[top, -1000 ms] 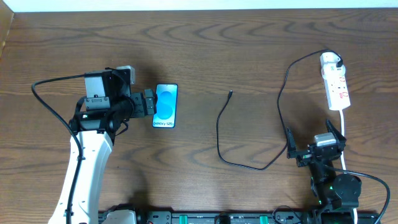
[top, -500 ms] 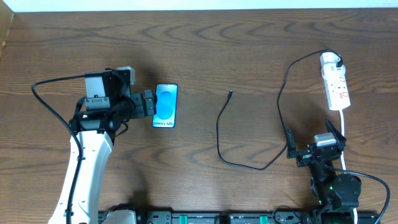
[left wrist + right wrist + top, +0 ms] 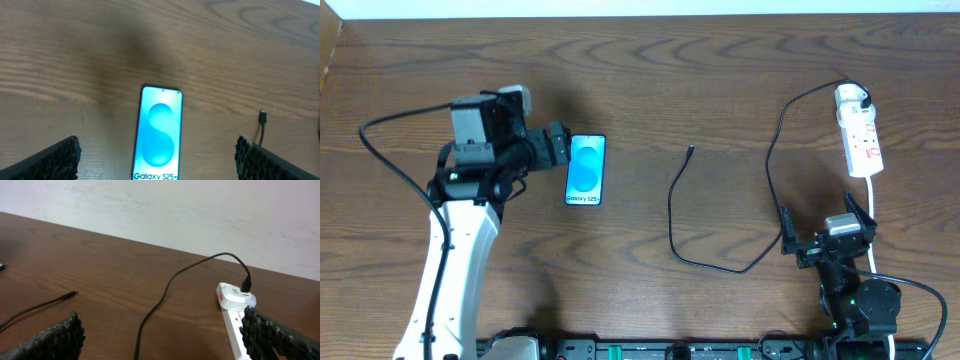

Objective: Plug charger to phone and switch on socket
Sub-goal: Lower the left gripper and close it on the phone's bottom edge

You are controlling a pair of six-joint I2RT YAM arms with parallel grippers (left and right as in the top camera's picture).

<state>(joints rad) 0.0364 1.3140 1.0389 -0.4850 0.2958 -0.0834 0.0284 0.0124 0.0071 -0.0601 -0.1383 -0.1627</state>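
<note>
The phone (image 3: 585, 170) lies flat on the table at left centre, its blue screen lit; it also shows in the left wrist view (image 3: 157, 134). My left gripper (image 3: 558, 150) is open, just left of the phone, which lies between its fingers (image 3: 157, 160) in the wrist view. The charger cable (image 3: 672, 215) curves across the middle, its black connector tip (image 3: 691, 151) lying loose, its white plug (image 3: 851, 97) in the socket strip (image 3: 861, 137) at far right. My right gripper (image 3: 825, 232) is open near the table's front right, empty (image 3: 160, 335).
The strip's white cord (image 3: 873, 215) runs down past my right gripper to the front edge. A pale wall stands behind the table in the right wrist view.
My left arm has shifted slightly up and toward the back of the table. The phone, the cable and the right arm have not moved.
</note>
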